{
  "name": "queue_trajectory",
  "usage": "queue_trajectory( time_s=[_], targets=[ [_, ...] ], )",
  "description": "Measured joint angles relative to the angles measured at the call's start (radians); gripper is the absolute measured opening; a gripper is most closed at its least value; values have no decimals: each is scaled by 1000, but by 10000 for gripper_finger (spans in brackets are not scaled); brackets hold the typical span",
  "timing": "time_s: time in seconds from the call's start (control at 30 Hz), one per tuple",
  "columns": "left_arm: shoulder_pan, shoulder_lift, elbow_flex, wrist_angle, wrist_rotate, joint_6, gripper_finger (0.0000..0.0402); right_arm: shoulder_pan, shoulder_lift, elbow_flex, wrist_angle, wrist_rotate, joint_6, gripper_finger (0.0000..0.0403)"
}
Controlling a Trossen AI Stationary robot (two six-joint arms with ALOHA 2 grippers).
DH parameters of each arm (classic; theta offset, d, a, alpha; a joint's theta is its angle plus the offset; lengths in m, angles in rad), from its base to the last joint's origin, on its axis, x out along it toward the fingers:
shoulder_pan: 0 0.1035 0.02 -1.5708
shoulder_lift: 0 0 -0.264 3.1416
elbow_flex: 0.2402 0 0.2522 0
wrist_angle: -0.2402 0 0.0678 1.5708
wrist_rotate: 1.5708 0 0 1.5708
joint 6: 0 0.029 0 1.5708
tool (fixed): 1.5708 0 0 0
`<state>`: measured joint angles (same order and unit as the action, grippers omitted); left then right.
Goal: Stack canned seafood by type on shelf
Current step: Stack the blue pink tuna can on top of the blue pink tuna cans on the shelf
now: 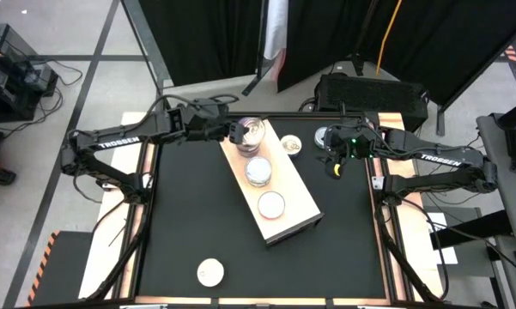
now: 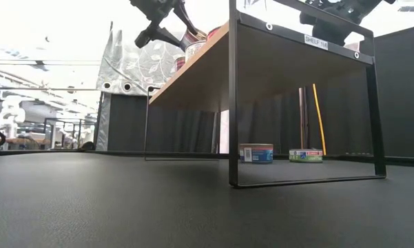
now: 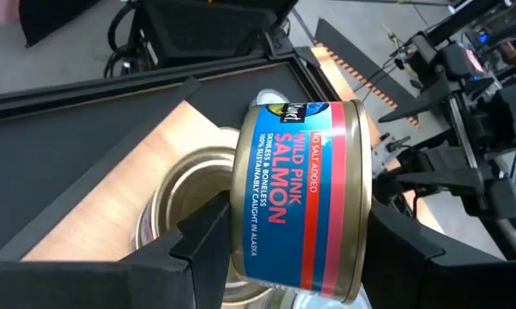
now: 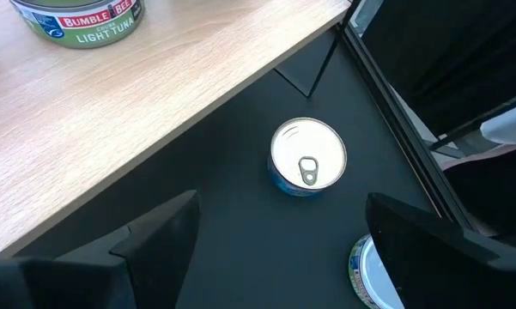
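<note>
Up top, left hand (image 3: 296,257) clamped on a salmon can (image 3: 302,196) — held sideways over the shelf (image 1: 302,199), right hand (image 4: 279,227) spread wide.

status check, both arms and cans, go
Left gripper shut on salmon can, above shelf far end. Right gripper open, hovering over can on table. Nothing in the way.

Black curtains (image 1: 215,34) behind table; yellow cable (image 1: 385,39) hanging; black equipment case (image 1: 371,93) near far edge.
</note>
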<state>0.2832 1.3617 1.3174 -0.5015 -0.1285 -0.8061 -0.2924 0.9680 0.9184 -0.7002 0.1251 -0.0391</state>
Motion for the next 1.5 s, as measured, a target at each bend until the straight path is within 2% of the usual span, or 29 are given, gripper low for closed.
queue_trajectory(
  time_s=[0.77,1.03,1.33,1.5],
  targets=[
    [39,-2,2,-33,128,-26,203,0,0,0,0,0,-1,325],
    [45,-2,3,-44,136,-27,204,0,0,0,0,0,-3,325],
    [56,0,2,-87,108,-26,245,0,0,0,0,0,-6,325],
    [57,0,2,-98,98,-22,252,0,0,0,0,0,-7,325]
  ],
)
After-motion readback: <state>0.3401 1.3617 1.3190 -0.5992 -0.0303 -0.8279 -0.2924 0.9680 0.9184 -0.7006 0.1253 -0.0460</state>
